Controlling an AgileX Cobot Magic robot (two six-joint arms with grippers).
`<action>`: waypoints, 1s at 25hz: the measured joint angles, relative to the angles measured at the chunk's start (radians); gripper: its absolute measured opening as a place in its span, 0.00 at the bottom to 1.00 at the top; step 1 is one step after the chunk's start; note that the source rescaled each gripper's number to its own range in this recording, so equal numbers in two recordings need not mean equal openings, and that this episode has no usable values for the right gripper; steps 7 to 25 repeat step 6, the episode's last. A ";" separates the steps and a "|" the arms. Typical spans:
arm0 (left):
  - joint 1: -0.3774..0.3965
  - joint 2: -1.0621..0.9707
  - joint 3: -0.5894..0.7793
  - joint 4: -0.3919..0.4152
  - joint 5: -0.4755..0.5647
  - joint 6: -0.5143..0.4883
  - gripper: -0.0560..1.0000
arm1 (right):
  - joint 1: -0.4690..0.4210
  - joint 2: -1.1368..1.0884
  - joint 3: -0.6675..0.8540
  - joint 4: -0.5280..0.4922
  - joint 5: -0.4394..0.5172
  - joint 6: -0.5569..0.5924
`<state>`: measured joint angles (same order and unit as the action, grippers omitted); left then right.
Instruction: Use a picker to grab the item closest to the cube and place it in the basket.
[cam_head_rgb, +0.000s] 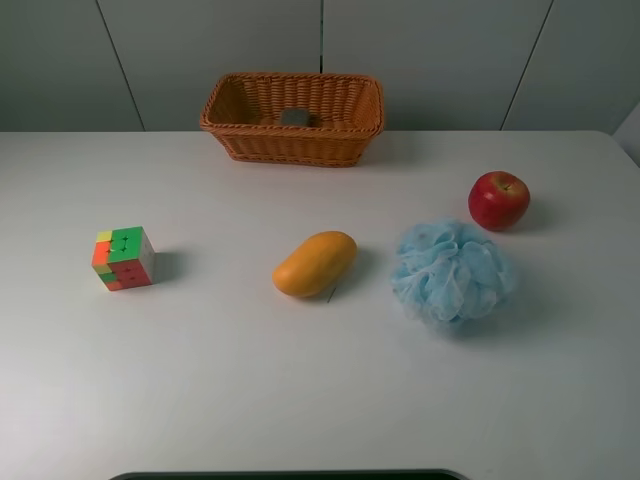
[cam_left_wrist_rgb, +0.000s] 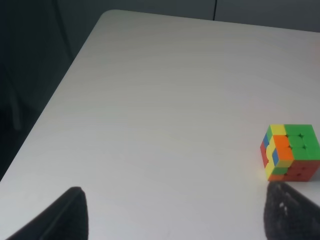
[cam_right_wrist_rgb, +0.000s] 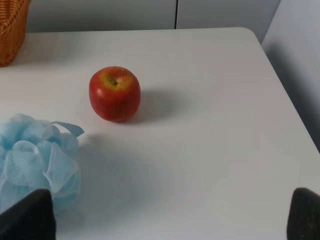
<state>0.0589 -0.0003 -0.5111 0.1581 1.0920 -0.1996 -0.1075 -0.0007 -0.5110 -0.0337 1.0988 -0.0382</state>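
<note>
A multicoloured cube (cam_head_rgb: 123, 258) sits on the white table (cam_head_rgb: 230, 380) at the left; it also shows in the left wrist view (cam_left_wrist_rgb: 290, 152). A yellow-orange mango (cam_head_rgb: 315, 263) lies in the middle, the item nearest the cube. A woven orange basket (cam_head_rgb: 345, 145) stands at the back centre with a small grey thing (cam_head_rgb: 295, 117) inside. My left gripper (cam_left_wrist_rgb: 175, 220) is open and empty, well above the table near the cube. My right gripper (cam_right_wrist_rgb: 165, 222) is open and empty, near the blue sponge. Neither gripper shows in the exterior high view.
A blue mesh bath sponge (cam_head_rgb: 450, 273) lies right of the mango and shows in the right wrist view (cam_right_wrist_rgb: 35, 165). A red apple (cam_head_rgb: 498, 199) sits behind it, also in the right wrist view (cam_right_wrist_rgb: 114, 93). The table's right edge (cam_right_wrist_rgb: 295, 105) is close by.
</note>
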 joint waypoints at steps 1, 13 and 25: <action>0.000 0.000 0.000 0.000 0.000 0.000 0.76 | 0.000 0.000 0.000 0.000 0.000 0.000; 0.000 0.000 0.000 0.000 0.000 0.000 0.76 | 0.000 0.000 0.000 0.000 0.000 0.000; 0.000 0.000 0.000 0.000 0.000 0.000 0.76 | 0.000 0.000 0.000 0.000 0.000 0.000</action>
